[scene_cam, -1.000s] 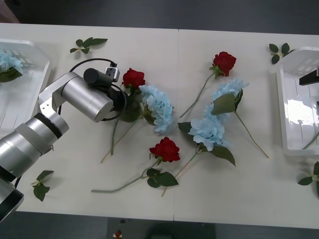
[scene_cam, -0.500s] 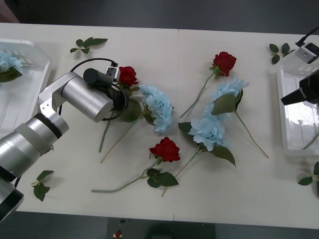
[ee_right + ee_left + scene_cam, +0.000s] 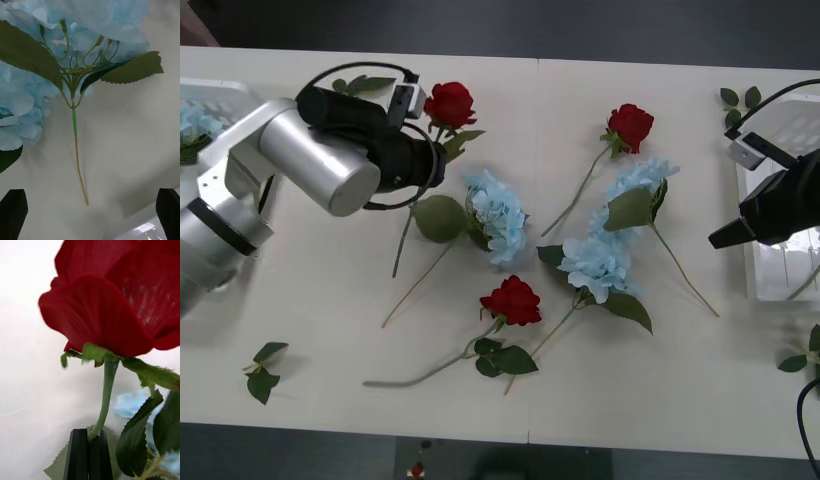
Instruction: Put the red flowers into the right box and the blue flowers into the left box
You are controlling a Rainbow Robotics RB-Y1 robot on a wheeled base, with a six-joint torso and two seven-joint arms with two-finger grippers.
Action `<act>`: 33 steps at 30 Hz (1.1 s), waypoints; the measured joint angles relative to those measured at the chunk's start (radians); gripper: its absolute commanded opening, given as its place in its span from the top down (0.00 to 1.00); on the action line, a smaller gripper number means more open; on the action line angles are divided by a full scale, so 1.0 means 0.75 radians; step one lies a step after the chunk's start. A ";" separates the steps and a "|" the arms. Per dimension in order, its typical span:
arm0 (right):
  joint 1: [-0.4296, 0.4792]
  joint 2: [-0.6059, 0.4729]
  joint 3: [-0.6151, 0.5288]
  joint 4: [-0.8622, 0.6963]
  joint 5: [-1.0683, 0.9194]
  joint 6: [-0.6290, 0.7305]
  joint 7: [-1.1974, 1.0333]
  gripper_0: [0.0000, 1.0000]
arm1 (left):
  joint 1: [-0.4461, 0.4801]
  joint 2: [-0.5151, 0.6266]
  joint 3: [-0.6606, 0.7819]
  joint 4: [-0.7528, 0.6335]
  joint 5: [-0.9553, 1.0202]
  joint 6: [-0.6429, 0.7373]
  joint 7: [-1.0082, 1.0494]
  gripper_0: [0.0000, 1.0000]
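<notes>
A pale table point(image 3: 330, 330) stretches across, flowers scattered over its middle. At ten o'clock the left gripper point(image 3: 442, 152) has its black fingers point(image 3: 88, 453) pinched tight on the stem of a red rose point(image 3: 450, 103), the bloom raised above the tabletop. Two more red roses lie loose, one between one and two o'clock point(image 3: 630, 124), one at six point(image 3: 511, 300). Three blue flowers point(image 3: 600, 262) sprawl in the centre. At three o'clock the right gripper point(image 3: 725, 236) hovers beside the right box point(image 3: 746, 200), fingers point(image 3: 13, 210) spread wide, facing a blue flower's stem point(image 3: 77, 150). The left box point(image 3: 220, 95) sits at nine o'clock, a blue bloom point(image 3: 192, 122) inside.
</notes>
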 measured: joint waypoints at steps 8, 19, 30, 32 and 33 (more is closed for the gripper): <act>0.020 0.027 -0.013 -0.024 -0.068 -0.039 0.015 0.00 | 0.000 0.145 0.095 -0.318 0.309 -0.017 0.064 1.00; 0.020 0.028 -0.286 -0.067 -0.476 0.176 0.015 0.00 | -0.013 -0.017 0.107 -0.538 0.106 -0.133 0.592 1.00; 0.020 0.028 -0.313 -0.053 -0.837 0.222 -0.236 0.00 | -0.149 -0.328 0.107 -0.510 -0.174 -0.133 0.931 1.00; 0.020 0.028 -0.301 -0.053 -0.901 0.218 -0.280 0.00 | -0.155 -0.359 0.107 -0.507 -0.191 -0.133 0.946 1.00; 0.020 0.028 -0.292 -0.053 -0.933 0.214 -0.286 0.00 | -0.155 -0.368 0.107 -0.507 -0.195 -0.133 0.956 1.00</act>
